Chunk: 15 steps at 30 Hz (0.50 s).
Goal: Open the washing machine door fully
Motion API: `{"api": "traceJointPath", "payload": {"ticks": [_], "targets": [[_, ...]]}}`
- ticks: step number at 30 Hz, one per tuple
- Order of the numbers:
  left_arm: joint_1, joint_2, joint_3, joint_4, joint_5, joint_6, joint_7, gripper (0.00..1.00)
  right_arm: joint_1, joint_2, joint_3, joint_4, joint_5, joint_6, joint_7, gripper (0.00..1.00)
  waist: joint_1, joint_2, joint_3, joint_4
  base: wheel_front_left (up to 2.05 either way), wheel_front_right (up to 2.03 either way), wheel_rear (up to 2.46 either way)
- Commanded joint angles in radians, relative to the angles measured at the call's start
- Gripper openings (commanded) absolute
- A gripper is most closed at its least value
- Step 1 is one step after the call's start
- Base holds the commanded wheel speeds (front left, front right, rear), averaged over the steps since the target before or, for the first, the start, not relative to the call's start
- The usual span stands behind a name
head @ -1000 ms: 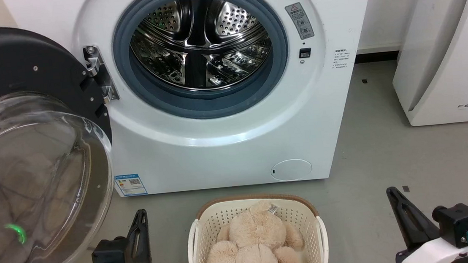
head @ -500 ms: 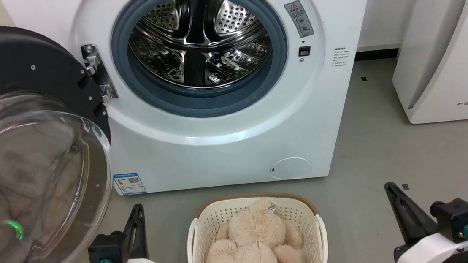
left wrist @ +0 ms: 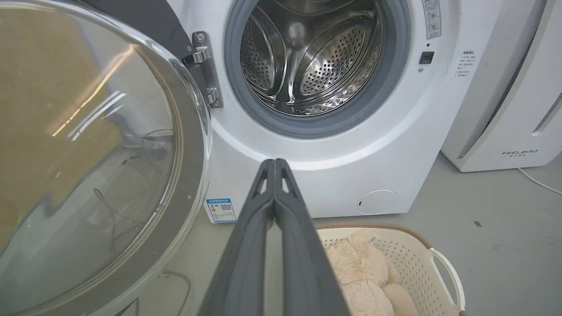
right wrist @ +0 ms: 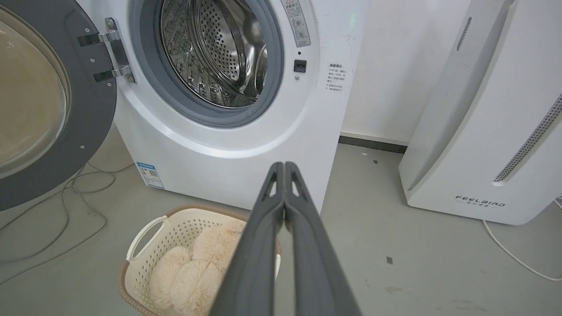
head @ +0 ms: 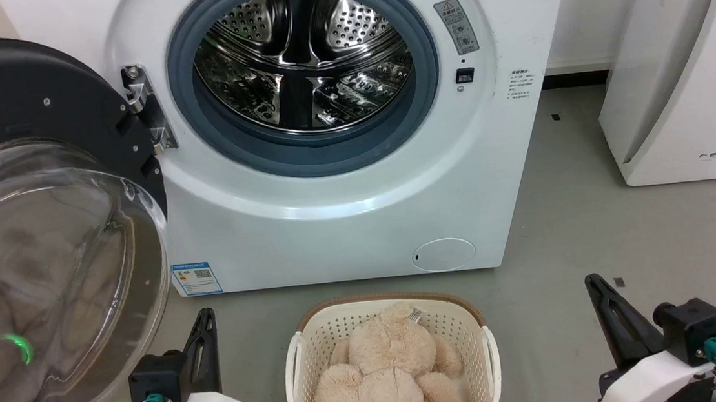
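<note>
Bulging clear glass in round, glossy black washing machine door [head: 12, 101] beside perforated steel drum [head: 301, 70]; both jaws closed

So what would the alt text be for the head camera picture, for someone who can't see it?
A white washing machine stands with its round black door swung wide open to the left, baring the steel drum. On the floor before it sits a cream basket holding a beige plush toy, between the left gripper and right gripper.
</note>
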State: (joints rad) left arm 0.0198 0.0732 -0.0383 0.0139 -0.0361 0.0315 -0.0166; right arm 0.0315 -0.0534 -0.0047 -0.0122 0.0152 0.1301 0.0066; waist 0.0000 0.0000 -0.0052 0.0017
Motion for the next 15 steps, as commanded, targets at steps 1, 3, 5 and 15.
{"api": "traceJointPath", "payload": {"ticks": [1, 3, 5, 15], "targets": [[-0.015, -0.007, 0.01, -0.006, 0.013, -0.005, 0.006, 0.0, -0.016, 0.003, 0.002, 0.003, -0.008, 0.001, -0.005, 0.0, 0.0, 0.0, 0.0, 0.0, 0.0, 0.0, 0.0], [-0.016, -0.01, 0.015, -0.007, 0.017, -0.01, 0.008, 0.0, -0.019, 0.003, 0.002, 0.005, -0.01, 0.001, -0.006, 0.0, 0.0, 0.0, 0.001, 0.0, 0.0, 0.0, 0.0], [-0.017, -0.013, 0.02, -0.009, 0.021, -0.015, 0.01, 0.0, -0.022, 0.003, 0.003, 0.006, -0.011, 0.001, -0.006, 0.0, 0.0, 0.0, 0.002, -0.001, 0.0, 0.0, 0.0], [-0.02, -0.023, 0.038, -0.014, 0.036, -0.032, 0.017, 0.0, -0.031, 0.003, 0.005, 0.012, -0.015, 0.001, -0.007, 0.0, 0.0, 0.0, 0.005, -0.002, 0.0, 0.0, 0.0]]}}
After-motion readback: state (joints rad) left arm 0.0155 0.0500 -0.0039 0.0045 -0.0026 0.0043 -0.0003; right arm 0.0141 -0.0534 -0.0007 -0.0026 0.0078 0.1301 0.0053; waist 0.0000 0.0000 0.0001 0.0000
